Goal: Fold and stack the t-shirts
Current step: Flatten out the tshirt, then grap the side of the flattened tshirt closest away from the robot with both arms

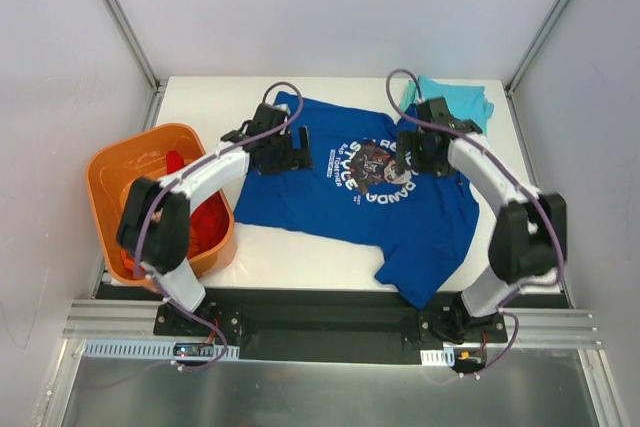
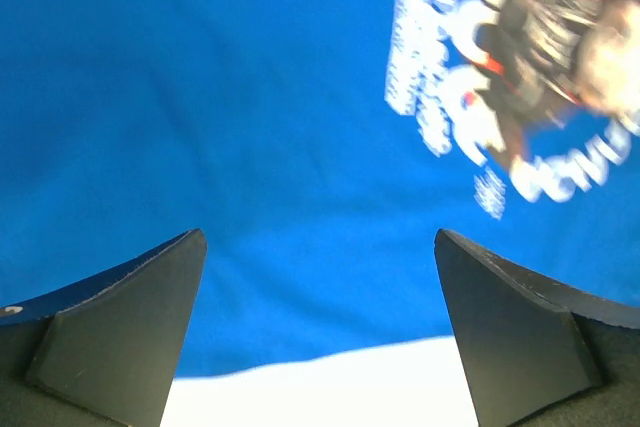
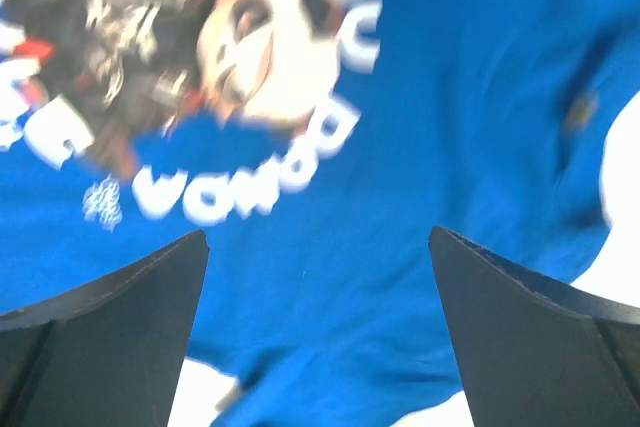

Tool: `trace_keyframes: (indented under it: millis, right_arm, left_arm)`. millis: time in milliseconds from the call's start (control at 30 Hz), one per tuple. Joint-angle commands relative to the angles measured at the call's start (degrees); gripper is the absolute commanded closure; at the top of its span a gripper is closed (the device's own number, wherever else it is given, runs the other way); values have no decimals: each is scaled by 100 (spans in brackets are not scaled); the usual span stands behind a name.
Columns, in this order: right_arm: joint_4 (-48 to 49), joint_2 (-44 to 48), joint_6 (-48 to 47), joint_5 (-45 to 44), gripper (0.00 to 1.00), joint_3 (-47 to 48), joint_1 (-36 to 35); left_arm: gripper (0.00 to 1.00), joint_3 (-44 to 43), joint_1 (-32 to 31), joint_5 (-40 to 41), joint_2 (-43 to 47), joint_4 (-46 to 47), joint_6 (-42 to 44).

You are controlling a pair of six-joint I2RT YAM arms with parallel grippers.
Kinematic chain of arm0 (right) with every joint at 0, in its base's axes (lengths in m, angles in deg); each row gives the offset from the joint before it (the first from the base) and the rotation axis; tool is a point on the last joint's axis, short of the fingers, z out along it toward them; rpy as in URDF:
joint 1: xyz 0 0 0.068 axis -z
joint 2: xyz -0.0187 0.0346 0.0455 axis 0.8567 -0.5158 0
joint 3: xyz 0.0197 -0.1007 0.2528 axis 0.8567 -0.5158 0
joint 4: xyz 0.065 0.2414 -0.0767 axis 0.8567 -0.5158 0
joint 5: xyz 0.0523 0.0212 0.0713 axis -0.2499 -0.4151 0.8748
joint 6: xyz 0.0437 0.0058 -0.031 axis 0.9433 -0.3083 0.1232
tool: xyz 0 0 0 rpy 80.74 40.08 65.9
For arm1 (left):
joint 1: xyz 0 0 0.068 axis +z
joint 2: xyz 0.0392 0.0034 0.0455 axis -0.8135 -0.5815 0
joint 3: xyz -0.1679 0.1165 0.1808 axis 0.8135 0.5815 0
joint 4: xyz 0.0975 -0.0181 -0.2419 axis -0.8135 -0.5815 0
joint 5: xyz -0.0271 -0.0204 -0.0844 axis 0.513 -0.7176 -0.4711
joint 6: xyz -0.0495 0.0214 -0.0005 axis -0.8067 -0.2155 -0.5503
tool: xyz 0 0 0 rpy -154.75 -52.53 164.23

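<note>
The royal blue t-shirt [image 1: 300, 197] lies spread flat on the white table [image 1: 290, 247], its white-lettered chest graphic [image 1: 375, 172] facing up. Over its left part my left gripper [image 1: 288, 150] hovers open; the left wrist view shows blue cloth [image 2: 250, 97] and nothing between the fingers [image 2: 320, 237]. Above the right of the graphic my right gripper [image 1: 420, 157] is open too, with blue cloth [image 3: 330, 277] below the empty gap [image 3: 318, 235]. A light teal t-shirt [image 1: 457, 99] lies at the back right. In the orange tub sits a red t-shirt [image 1: 205, 222].
The orange plastic tub [image 1: 112, 162] stands at the table's left edge, beside the left arm. White walls with metal posts close off the back and sides. A strip of bare table [image 2: 320, 387] shows just past the shirt's edge under the left gripper.
</note>
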Motion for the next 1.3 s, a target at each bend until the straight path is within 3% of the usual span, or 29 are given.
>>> trace_keyframes:
  millis: [0,67,167,367,533,700,833,1000,1067,1267]
  right_arm:
    - [70,1396,1391,324,3,-1931,-36]
    - [281,2020,1725,569,3,-2940,-44]
    - [518,2505,1771,676,3,-3595,-36]
    - [826,2041,1692,553,3,-3869,429]
    - [792,1153,1464,264,3,-3448,1176]
    - [643,232,1173,-228,3,-2175,1773]
    - [494,44,919,-28,3,-1286,1863]
    - [449,1174,952,70,3,-1765,1661]
    - [458,1598,1041,114,3,-2109,1634]
    - [406,3040,1129,307,3,-3138,1442]
  left_arm:
    - [1,864,-402,430,1148,-17,-375]
    - [1,1174,-473,457,1544,27,-508]
    - [1,1684,-535,483,1966,36,-728]
    - [1,2308,-544,606,2625,71,-1009]
    - [1,2625,-544,598,2916,80,-1158]
    - [1,2696,-553,606,2951,89,-1246]
    - [1,2748,-579,606,2916,89,-1387]
    - [3,3090,-728,598,3021,63,-1834]
    - [5,3266,-895,1027,3127,-95,-2071]
    - [20,3565,-1045,1861,3241,-473,-2897]
